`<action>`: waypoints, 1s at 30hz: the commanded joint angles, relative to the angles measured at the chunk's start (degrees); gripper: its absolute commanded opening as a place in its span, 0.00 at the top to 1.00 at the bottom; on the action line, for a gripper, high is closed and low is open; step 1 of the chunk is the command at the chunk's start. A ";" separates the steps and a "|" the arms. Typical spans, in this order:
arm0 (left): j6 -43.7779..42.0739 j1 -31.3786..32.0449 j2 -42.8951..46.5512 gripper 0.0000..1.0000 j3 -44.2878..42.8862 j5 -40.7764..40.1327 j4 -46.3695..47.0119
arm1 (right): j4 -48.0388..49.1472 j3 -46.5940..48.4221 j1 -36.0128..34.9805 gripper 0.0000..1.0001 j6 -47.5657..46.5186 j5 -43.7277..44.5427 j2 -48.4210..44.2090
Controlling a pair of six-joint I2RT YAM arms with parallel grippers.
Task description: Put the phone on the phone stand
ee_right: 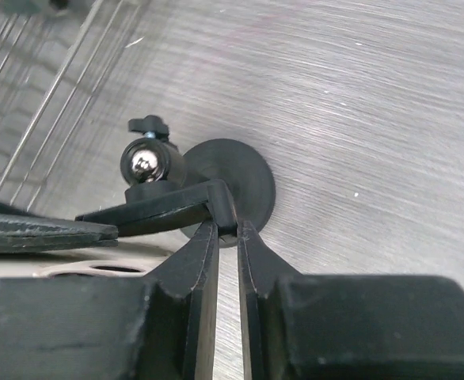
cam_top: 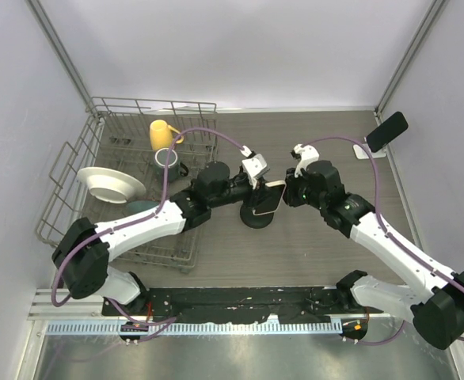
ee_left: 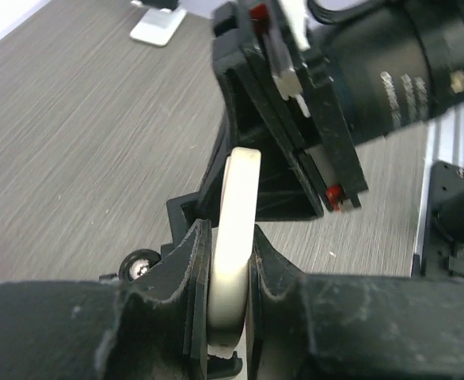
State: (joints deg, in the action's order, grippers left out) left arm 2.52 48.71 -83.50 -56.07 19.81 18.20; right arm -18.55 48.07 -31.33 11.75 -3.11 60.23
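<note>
The left gripper (ee_left: 230,257) pinches a cream-edged slim phone (ee_left: 238,186) across its flat faces, holding it right over a black ball-joint mount with a round disc base (ee_right: 240,178); whether phone and mount touch cannot be told. The right gripper (ee_right: 226,233) faces it from the mount's other side, fingers nearly pressed together on the tip of the mount's black bracket. The small white angled phone stand (cam_top: 372,150) sits well apart from the mount, toward the far right corner, with a dark flat slab (cam_top: 387,131) leaning on it.
</note>
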 commanded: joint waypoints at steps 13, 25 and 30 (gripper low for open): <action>5.39 3.32 -7.20 1.00 2.72 -48.13 7.80 | -3.17 3.08 -39.21 0.99 40.01 46.34 -2.75; 5.21 3.50 0.62 1.00 6.59 -27.12 3.43 | -17.84 7.65 -24.85 0.64 23.69 36.45 -5.29; 3.11 3.32 5.36 1.00 7.82 -11.08 0.97 | -11.00 4.67 -18.51 0.33 12.11 22.57 -8.54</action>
State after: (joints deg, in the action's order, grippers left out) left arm 8.38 52.07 -81.73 -49.98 -6.42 26.06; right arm -34.72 54.68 -52.73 35.66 33.08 54.68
